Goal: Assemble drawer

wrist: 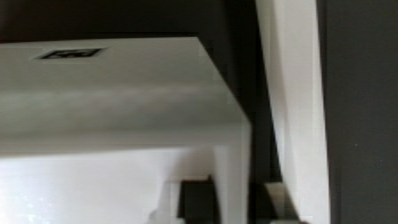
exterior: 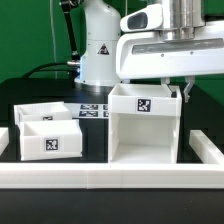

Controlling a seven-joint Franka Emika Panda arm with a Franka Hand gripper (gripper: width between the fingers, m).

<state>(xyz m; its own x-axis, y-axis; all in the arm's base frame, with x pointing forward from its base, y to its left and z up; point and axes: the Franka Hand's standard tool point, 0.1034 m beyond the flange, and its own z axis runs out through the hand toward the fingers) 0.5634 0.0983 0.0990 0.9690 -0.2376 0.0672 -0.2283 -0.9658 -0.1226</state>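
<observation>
The drawer's large white hollow case point(exterior: 145, 125) stands on the table at the exterior view's right, its open side toward the camera and a tag on its front above the opening. Two small shallow trays lie to its left, one behind point(exterior: 42, 110) and one in front point(exterior: 50, 140) with a tag on its front. My gripper point(exterior: 183, 88) hangs over the case's right wall. In the wrist view the case point(wrist: 107, 100) fills the left part of the frame, and my gripper point(wrist: 235, 205) has a dark finger point(wrist: 196, 200) on each side of a thin white wall, closed against it.
A long low white rail point(exterior: 110, 178) runs along the front, with side pieces at the left point(exterior: 4, 138) and right point(exterior: 206, 148). The marker board point(exterior: 92, 108) lies behind the trays. The arm's base point(exterior: 98, 45) stands at the back. A white strip point(wrist: 294, 90) lies beside the case.
</observation>
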